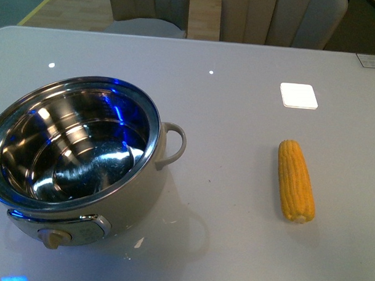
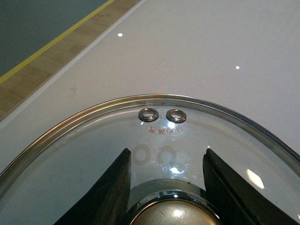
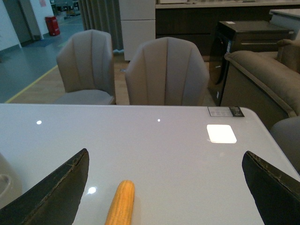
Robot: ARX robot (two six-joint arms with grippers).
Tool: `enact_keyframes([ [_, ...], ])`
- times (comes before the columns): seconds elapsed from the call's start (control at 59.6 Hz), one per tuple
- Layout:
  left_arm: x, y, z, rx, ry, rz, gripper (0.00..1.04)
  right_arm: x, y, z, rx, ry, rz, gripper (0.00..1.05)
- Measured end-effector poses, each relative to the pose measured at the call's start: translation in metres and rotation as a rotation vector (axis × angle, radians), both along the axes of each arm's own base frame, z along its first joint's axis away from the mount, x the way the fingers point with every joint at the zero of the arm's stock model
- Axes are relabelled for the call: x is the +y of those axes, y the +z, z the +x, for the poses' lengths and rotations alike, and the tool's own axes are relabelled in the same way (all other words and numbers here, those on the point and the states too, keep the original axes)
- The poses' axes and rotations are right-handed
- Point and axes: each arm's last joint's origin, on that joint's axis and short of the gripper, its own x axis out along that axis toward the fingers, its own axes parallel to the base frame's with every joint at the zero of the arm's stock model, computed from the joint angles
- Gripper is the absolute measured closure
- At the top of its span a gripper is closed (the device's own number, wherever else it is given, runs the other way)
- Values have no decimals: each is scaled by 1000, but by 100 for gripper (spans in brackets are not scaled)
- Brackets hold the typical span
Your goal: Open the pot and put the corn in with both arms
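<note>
Steel gleams bare inside the pot [image 1: 136, 194]. With the glass lid [image 2: 93, 140] off it, I judge the opening done and the corn to be the job in hand.

My left hand [image 2: 167, 151] has a finger on either side of the lid's knob [image 2: 171, 213], out over the pale surface [image 1: 237, 117] and outside the front view. I cannot tell whether those fingers pinch the knob or merely flank it.

My right hand [image 3: 165, 153] is spread wide and holds nothing. The corn cob [image 1: 296, 180] lies flat on the surface well to the right of the pot, and in the right wrist view it sits ahead of the hand, a little off centre between the fingers.

To do this well, I should:
- shift sideways until the cob is centred;
- keep the fingers closing across the cob's length;
- come down low and close on its thick middle rather than the tapered end, since a round cob could roll or squirt out of a shallow pinch;
- lift it clear of the rim and the loop handle [image 1: 175, 146], then let go low over the bowl so it does not bounce.

The left arm should stay wide of that path.
</note>
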Motion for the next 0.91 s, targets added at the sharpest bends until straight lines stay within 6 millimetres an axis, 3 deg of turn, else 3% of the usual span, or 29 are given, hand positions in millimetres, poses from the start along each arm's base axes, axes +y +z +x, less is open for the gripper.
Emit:
enact_keyframes([
  [0.201,-1,-1,1,6,-4,2,63,0,0,0,0,0,0,9],
  [0.369,-4,6,3,0,-1,11,37,0,0,0,0,0,0,9],
  [0.571,-4,38,8,-52,20,57,6,0,0,0,0,0,0,9],
  [0.907,-3,46,9,-71,22,68,7,0,0,0,0,0,0,9],
])
